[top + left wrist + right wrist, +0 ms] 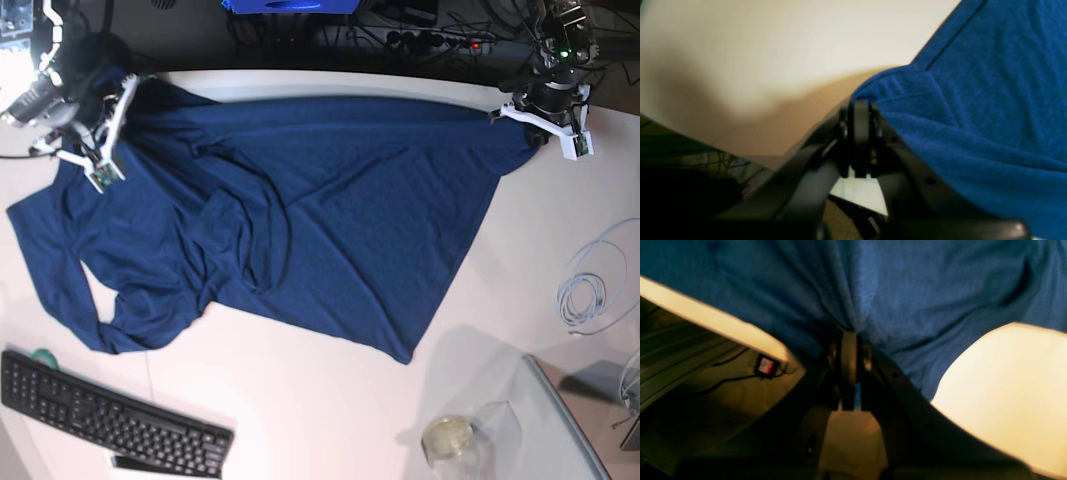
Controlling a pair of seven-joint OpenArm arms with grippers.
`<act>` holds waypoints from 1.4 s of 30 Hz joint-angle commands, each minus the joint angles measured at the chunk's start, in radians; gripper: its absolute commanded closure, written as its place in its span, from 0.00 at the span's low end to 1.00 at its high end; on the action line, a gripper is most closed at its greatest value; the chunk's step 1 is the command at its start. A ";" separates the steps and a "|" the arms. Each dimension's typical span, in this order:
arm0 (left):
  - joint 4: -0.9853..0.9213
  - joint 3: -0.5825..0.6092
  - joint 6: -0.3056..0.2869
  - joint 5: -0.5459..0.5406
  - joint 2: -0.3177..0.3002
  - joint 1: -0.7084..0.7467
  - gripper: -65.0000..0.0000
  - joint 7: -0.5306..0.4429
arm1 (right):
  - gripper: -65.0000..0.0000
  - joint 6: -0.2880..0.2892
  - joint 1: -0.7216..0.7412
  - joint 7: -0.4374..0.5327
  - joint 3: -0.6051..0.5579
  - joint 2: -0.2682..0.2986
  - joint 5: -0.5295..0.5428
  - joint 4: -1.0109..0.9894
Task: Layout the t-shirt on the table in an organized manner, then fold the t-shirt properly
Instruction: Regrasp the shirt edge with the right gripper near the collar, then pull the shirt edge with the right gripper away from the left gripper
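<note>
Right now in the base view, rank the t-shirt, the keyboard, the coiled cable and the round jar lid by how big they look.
1. t-shirt, by far the largest
2. keyboard
3. coiled cable
4. jar lid, smallest

The cable coil runs off the right edge, so its full extent is unsure.

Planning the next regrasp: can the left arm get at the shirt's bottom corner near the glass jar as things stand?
Probably not right now. The left gripper is shut on the t-shirt at the far table edge; that corner lies unobstructed on the near side, so it would have to let go first.
</note>
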 commanded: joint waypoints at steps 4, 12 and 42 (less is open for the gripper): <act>0.015 -0.005 0.004 -0.002 -0.011 0.002 1.00 -0.018 | 1.00 0.001 -0.050 0.004 0.081 0.008 0.000 0.026; 0.015 0.044 0.004 -0.002 -0.012 0.002 1.00 -0.018 | 1.00 0.000 -0.082 0.005 0.034 -0.054 0.003 -0.034; 0.014 0.096 0.006 -0.002 -0.035 -0.006 1.00 -0.018 | 0.60 -0.040 0.138 0.080 -0.565 0.117 -0.002 -0.103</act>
